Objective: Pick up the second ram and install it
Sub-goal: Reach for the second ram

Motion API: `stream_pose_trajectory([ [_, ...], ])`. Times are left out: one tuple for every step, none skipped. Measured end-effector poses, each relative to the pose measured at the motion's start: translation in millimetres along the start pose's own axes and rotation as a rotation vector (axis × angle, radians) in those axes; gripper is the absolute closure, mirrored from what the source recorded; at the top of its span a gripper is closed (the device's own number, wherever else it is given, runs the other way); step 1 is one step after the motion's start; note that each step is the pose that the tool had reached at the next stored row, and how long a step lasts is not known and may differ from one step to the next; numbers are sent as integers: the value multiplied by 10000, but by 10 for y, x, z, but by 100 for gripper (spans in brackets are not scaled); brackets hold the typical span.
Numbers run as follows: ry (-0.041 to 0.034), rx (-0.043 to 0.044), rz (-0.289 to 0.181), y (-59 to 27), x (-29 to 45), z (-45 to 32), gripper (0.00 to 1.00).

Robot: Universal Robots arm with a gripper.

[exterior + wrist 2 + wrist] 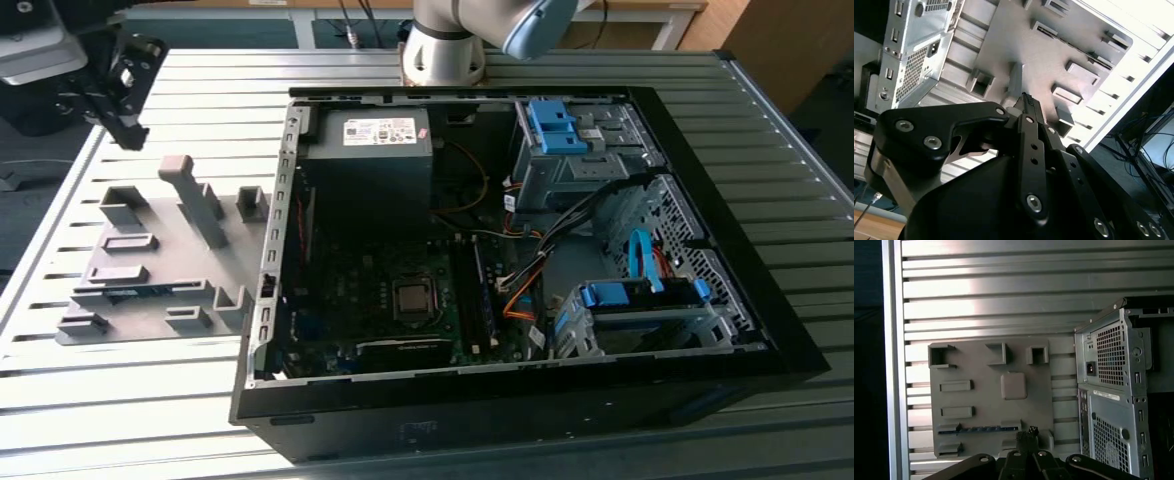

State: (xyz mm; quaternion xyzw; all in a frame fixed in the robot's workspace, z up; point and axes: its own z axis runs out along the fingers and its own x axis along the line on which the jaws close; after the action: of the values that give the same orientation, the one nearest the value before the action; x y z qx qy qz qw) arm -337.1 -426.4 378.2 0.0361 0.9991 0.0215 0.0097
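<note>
While second ram (979,429) lies in grey holder (984,390), end effector (1027,434) hovers closed, empty.

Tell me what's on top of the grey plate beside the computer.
Raised grey blocks and one blue-green memory stick lying in a slot on the plate. The fingers hide part of its edge in the first wrist view.
</note>
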Motion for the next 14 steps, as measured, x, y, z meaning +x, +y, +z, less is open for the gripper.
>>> stream_pose_trajectory([
  [0, 0, -5, -8, 33, 1, 89],
  [1, 0, -8, -19, 60, 1, 89],
  [1, 1, -11, -32, 85, 2, 89],
  [1, 0, -14, -45, 109, 3, 89],
  [1, -1, -17, -58, 133, 4, 89],
  [1, -1, -20, -69, 159, 5, 89],
  [1, -1, -23, -80, 187, 6, 89],
  [3, 0, -25, -88, 209, 5, 89],
  [2, 0, -28, -93, 227, 6, 89],
  [3, 1, -30, -95, 236, 6, 89],
  [2, 0, -31, -95, 238, 6, 89],
  [2, 0, -32, -96, 242, 6, 89],
  [1, -1, -30, -97, 252, 6, 89],
  [1, -1, -31, -106, 269, 6, 89],
])
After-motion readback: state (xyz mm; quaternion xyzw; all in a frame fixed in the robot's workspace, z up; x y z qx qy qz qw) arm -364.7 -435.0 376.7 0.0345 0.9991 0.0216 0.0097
